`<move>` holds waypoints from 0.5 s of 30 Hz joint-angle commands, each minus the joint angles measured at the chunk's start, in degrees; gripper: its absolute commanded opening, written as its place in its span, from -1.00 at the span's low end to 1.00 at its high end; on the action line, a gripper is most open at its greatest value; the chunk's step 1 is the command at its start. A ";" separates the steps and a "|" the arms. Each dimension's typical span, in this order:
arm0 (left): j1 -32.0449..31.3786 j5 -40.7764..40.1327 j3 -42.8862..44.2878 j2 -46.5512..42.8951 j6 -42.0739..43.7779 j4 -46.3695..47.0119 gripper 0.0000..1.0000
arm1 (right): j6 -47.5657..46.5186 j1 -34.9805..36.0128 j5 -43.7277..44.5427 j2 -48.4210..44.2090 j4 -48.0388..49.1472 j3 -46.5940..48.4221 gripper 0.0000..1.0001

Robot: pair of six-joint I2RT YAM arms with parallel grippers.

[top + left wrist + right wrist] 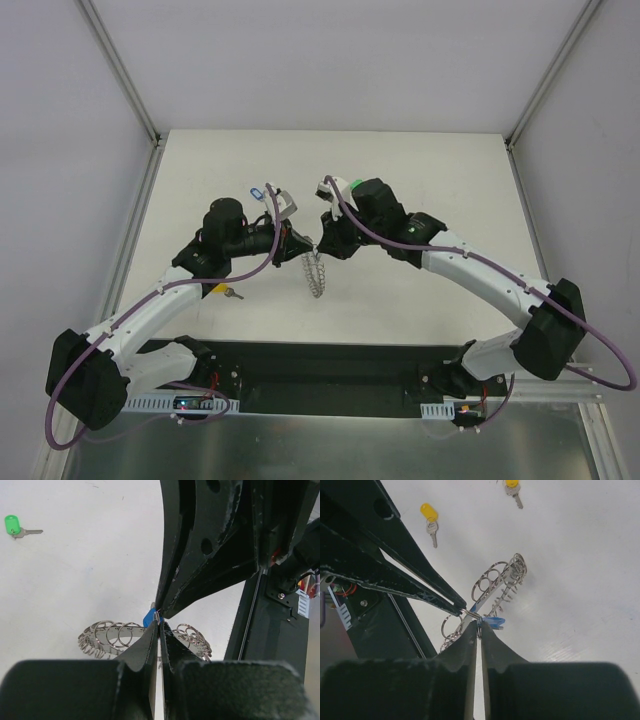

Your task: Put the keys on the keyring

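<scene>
I have the blue key (494, 621) at the spot where both arms meet, near the middle of the table (450, 180). Its plastic head sticks out sideways just beside the tips of the right gripper (479, 625), whose jaws are pressed together on it, as far as my right wrist view shows. The keyring (496, 580) meets the key there. One edge is lifted to the gripper tips and the rest slopes down toward the table, with its wire loops fanned out and a shadow beneath. The left gripper (462, 611) comes in from the opposite side, jaws squeezed tight on one of the wire loops at the raised edge. In my left wrist view the two sets of fingertips nearly touch, the blue head sits just beside them, and the ring's loops spread to either side below. From overhead the keyring shows edge-on, just nearer the arm bases than the two grippers.

The other keys lie flat on the table, well apart from the ring. A green key (12, 525) lies far off in the left wrist view, and a pale blue key (256, 192) lies beyond the left wrist. A yellow key (429, 512) and a second yellow key (511, 484) lie at the far side of the right wrist view.
</scene>
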 commanded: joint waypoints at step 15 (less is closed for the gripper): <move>-0.04 -8.41 -1.68 -4.65 -3.18 4.25 -1.00 | 2.81 -0.99 3.20 -12.54 19.10 -11.41 -0.98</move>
